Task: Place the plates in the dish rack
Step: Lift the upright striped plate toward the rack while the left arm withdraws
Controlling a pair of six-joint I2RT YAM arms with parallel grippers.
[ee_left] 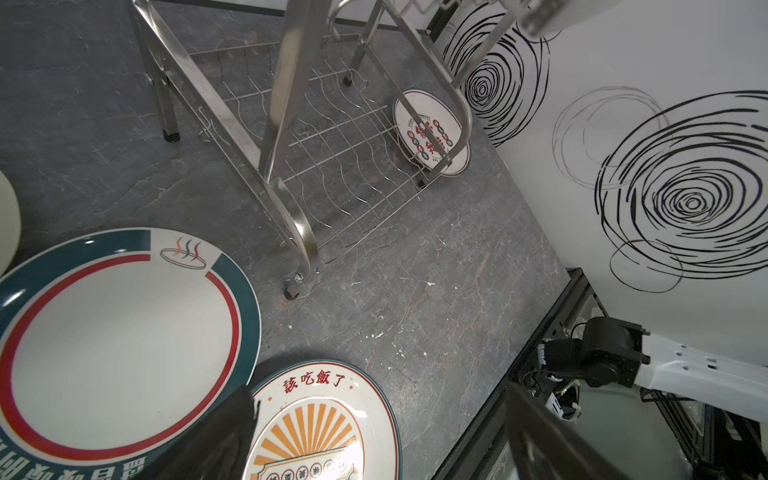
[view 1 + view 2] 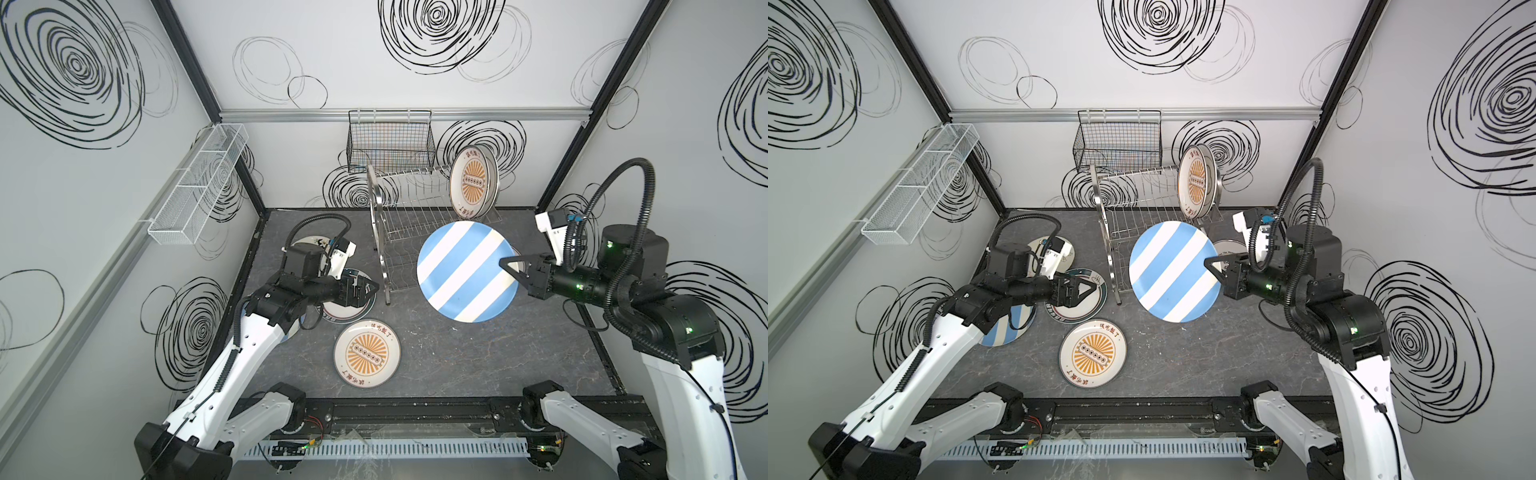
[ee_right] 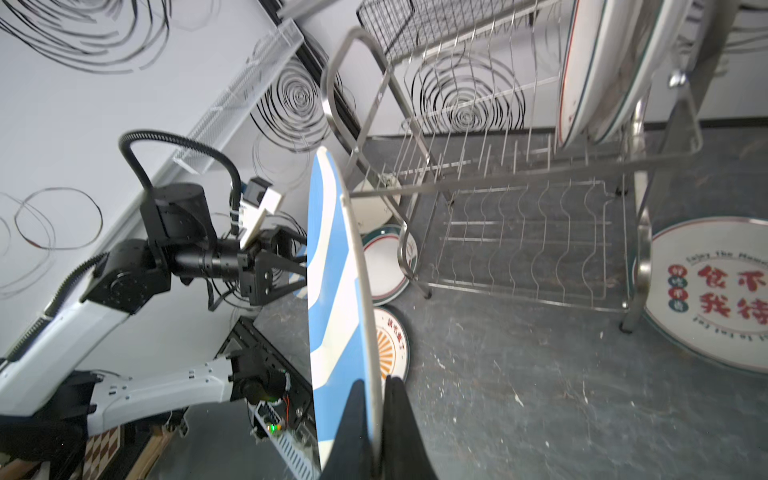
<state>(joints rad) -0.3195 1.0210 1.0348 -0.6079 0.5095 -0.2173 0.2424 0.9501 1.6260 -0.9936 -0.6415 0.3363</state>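
Observation:
My right gripper (image 2: 509, 269) (image 3: 376, 380) is shut on the rim of a blue-cream striped plate (image 2: 465, 270) (image 3: 336, 270), held in the air in front of the dish rack (image 2: 415, 208) (image 3: 519, 208). An orange sunburst plate (image 2: 473, 183) stands in the rack's upper tier at its right end, with another plate (image 3: 640, 62) behind it. My left gripper (image 2: 372, 286) (image 1: 382, 436) hangs open over a teal-rimmed plate (image 1: 120, 332). A second sunburst plate (image 2: 368, 353) lies flat near the front.
A plate with red characters (image 3: 715, 291) lies right of the rack. A second striped plate (image 2: 1005, 332) and a cream plate (image 2: 1067, 253) lie under the left arm. A black wire basket (image 2: 390, 137) hangs behind the rack, a white mesh tray (image 2: 199, 183) on the left wall.

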